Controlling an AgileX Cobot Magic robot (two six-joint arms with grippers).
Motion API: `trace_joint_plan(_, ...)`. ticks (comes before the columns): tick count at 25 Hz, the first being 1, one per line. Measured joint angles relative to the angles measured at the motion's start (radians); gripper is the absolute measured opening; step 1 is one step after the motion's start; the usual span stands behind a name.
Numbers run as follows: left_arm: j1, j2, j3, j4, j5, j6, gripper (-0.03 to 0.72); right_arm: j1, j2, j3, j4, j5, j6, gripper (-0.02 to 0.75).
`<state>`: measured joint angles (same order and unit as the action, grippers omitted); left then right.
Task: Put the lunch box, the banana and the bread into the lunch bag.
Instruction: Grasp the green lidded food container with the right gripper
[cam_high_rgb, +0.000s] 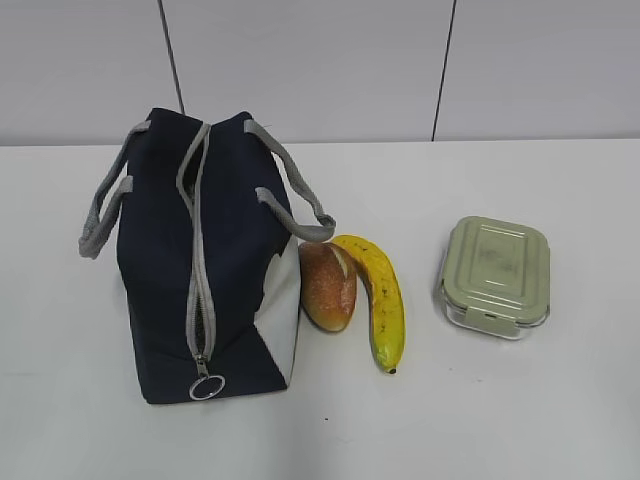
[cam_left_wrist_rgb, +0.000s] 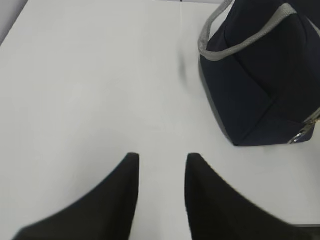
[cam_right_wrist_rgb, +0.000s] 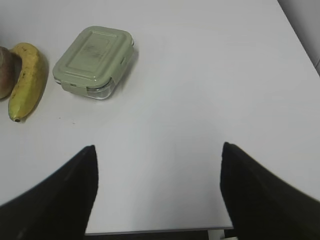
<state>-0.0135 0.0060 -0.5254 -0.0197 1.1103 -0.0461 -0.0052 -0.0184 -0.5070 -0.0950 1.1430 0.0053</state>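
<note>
The navy lunch bag (cam_high_rgb: 200, 270) stands on the left of the white table, its grey zipper (cam_high_rgb: 200, 290) open with the ring pull (cam_high_rgb: 205, 386) at the near end. The bread (cam_high_rgb: 327, 285) lies against its white side panel, the banana (cam_high_rgb: 380, 295) right of the bread. The lunch box (cam_high_rgb: 497, 275) with its sage-green lid sits further right. My left gripper (cam_left_wrist_rgb: 161, 157) is open and empty over bare table left of the lunch bag (cam_left_wrist_rgb: 265, 80). My right gripper (cam_right_wrist_rgb: 158, 147) is wide open and empty near the front edge, with the lunch box (cam_right_wrist_rgb: 95, 61) and banana (cam_right_wrist_rgb: 26, 80) far off to its upper left.
The table's front edge (cam_right_wrist_rgb: 150, 231) runs just under my right gripper. A grey panelled wall (cam_high_rgb: 320, 65) stands behind the table. The bag's grey handles (cam_high_rgb: 290, 190) hang to both sides.
</note>
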Motion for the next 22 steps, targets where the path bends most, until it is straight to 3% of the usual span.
trace_joint_plan(12,0.000,0.494,-0.206,-0.183,-0.049,0.000,0.254,0.000,0.000,0.000,0.000,0.000,0.000,0.564)
trace_joint_plan(22,-0.064,0.962,-0.449,-0.253,-0.068,0.006,0.451,0.000,0.000,0.000,0.000,0.000,0.000,0.563)
